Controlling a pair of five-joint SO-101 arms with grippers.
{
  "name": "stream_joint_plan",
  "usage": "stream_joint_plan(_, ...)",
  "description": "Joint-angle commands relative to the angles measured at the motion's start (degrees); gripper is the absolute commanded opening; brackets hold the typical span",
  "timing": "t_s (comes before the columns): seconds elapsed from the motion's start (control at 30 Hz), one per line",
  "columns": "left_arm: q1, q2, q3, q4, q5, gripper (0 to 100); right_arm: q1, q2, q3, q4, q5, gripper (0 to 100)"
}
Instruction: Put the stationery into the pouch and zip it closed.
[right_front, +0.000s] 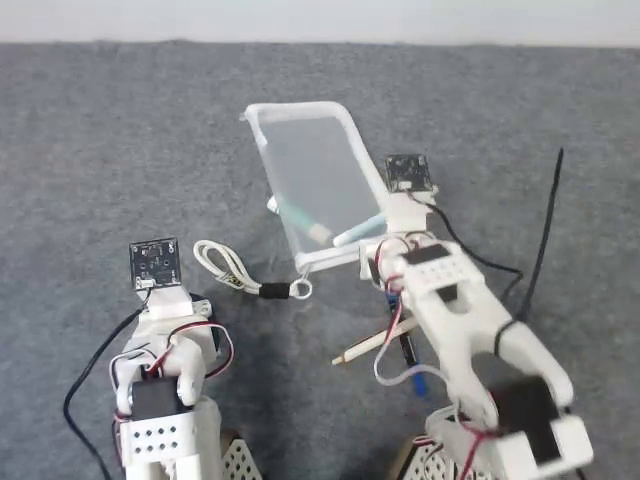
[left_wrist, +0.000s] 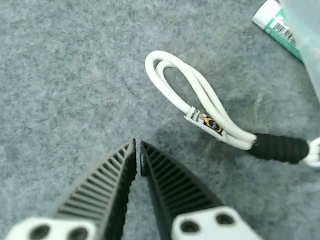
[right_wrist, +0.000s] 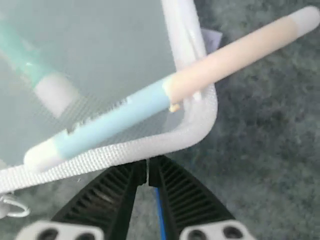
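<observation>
Checker: Pouch position?

Tagger: Clear pouch (right_front: 310, 165) with white webbing trim, flat on the grey worktop (right_front: 100, 150), middle of the high view, just ahead of the right arm.

Checker: What's inside?

Tagger: Green-and-white stick (right_front: 300, 218) only partly under the clear film, near the open end. Pale blue pen (right_wrist: 150, 100) lies across the pouch corner, blue half on top of the clear film, peach half sticking out over the trim onto the worktop.

Checker: Right claw?

Tagger: Right claw (right_wrist: 148, 162) jaws drawn together, only a hairline gap at the tips. Tips sit right at the webbing edge, touching or nearly. Can't tell if any webbing is pinched. Thin blue strip shows between the jaws lower down, can't tell what it is.

Checker: Left claw?

Tagger: Left claw (left_wrist: 138, 145) also almost fully closed, a sliver between the tips, nothing in it. It hangs over bare worktop, near the white cord loop (left_wrist: 204, 119) but apart from it.

Checker: Cord details?

Tagger: Doubled white cord, small tag on it, runs into a black sleeve (left_wrist: 280, 147), then a small ring (right_front: 300, 290) close to the pouch's near corner.

Checker: Loose stationery?

Tagger: Wooden pencil (right_front: 365, 347) on the worktop beside the right arm, tilted, partly under it. Blue-tipped item (right_front: 425, 378) next to it, mostly hidden by the arm and wires
</observation>
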Motion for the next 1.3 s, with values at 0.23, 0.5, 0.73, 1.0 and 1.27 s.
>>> stream_joint_plan(0.23,-0.1,-0.8,-0.7,-0.4,-0.6,1,3.7,2.9,-11.8,3.1,0.5,0.6)
stream_joint_plan(0.5,-0.1,-0.8,-0.7,-0.4,-0.6,1,0.0,-4.6,-16.3,20.5,0.4,0.6)
stream_joint_plan(0.73,-0.1,-0.8,-0.7,-0.4,-0.6,1,-9.0,-17.2,-16.3,30.0,-0.2,0.6)
stream_joint_plan(1.0,-0.1,-0.8,-0.7,-0.4,-0.6,1,-22.1,-20.1,-16.3,31.4,-10.5,4.2)
stream_joint_plan(1.27,-0.1,-0.8,-0.7,-0.4,-0.6,1,-25.2,-14.1,-17.9,30.8,-15.1,20.3)
